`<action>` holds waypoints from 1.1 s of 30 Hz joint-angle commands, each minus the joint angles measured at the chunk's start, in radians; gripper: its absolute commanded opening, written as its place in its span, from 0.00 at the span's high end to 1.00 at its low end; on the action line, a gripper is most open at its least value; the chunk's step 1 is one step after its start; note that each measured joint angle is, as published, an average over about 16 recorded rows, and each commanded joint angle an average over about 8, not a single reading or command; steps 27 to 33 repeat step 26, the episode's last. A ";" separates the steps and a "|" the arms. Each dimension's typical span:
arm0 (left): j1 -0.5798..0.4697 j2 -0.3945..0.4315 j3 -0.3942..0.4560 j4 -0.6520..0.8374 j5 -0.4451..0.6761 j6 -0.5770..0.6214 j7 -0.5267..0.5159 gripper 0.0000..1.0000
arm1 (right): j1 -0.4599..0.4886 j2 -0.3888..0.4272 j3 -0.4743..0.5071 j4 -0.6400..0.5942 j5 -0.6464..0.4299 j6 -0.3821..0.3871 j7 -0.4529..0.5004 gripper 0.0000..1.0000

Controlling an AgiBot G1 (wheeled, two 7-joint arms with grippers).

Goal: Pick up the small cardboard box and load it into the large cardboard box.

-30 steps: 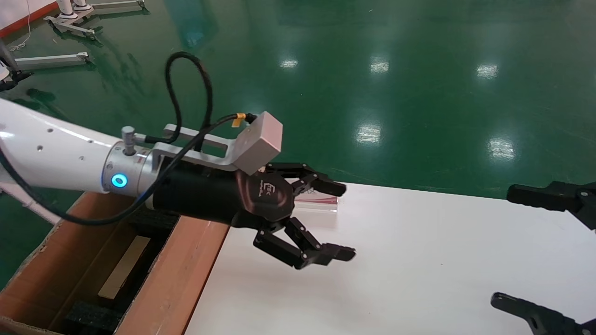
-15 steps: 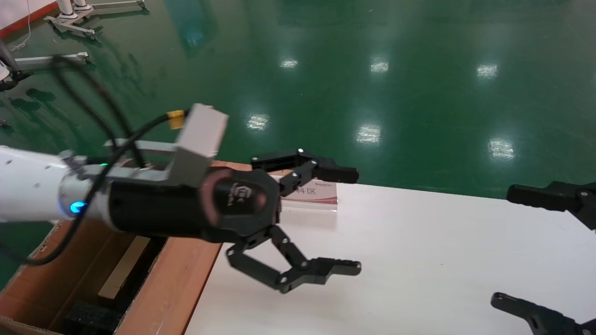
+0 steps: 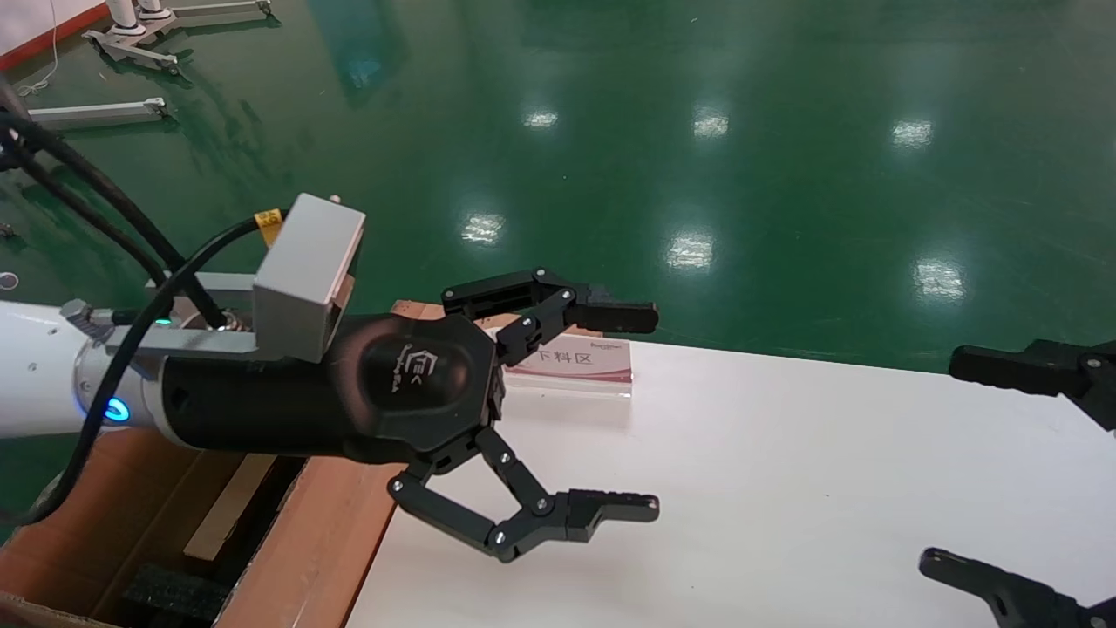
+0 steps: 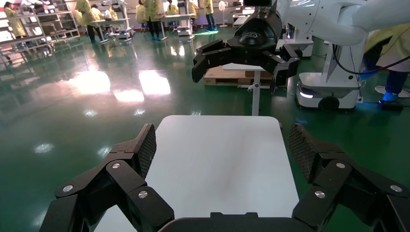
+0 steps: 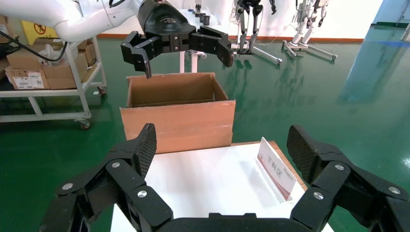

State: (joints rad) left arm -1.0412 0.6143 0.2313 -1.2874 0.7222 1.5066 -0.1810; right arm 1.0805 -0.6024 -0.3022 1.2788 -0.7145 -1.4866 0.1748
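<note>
The large cardboard box [image 3: 331, 532] stands open at the table's left end, with black foam [image 3: 166, 593] at its bottom; it also shows in the right wrist view [image 5: 179, 121]. The small cardboard box is not clearly in view; only a pale strip [image 3: 231, 501] shows deep inside the large box. My left gripper [image 3: 654, 410] hovers over the table's left part beside the large box, open wide and empty; its own view [image 4: 221, 145] shows only bare table between the pads. My right gripper [image 3: 940, 462] is open and empty at the right edge.
The white table [image 3: 785, 488] carries a small slanted sign [image 3: 571, 362] at its far left edge, next to the large box. Green floor lies beyond the table. A cart with cartons [image 5: 29, 72] and other robots stand farther off.
My left arm's wrist has drawn back to the left and turned, and its jaws have stayed wide open. The right gripper has not moved.
</note>
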 commanded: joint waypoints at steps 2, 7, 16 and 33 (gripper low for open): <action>-0.009 -0.001 0.013 0.001 0.001 -0.003 -0.002 0.00 | 0.000 0.000 0.000 0.000 0.000 0.000 0.000 0.00; -0.017 -0.002 0.025 0.002 0.003 -0.006 -0.003 0.00 | 0.000 0.000 0.000 0.000 0.000 0.000 0.000 0.00; -0.026 -0.002 0.039 0.003 0.006 -0.009 -0.006 0.00 | 0.000 0.000 0.000 0.000 0.000 0.000 0.000 0.00; -0.031 -0.003 0.045 0.003 0.007 -0.010 -0.006 0.00 | 0.000 0.000 0.000 0.000 0.000 0.000 0.000 0.00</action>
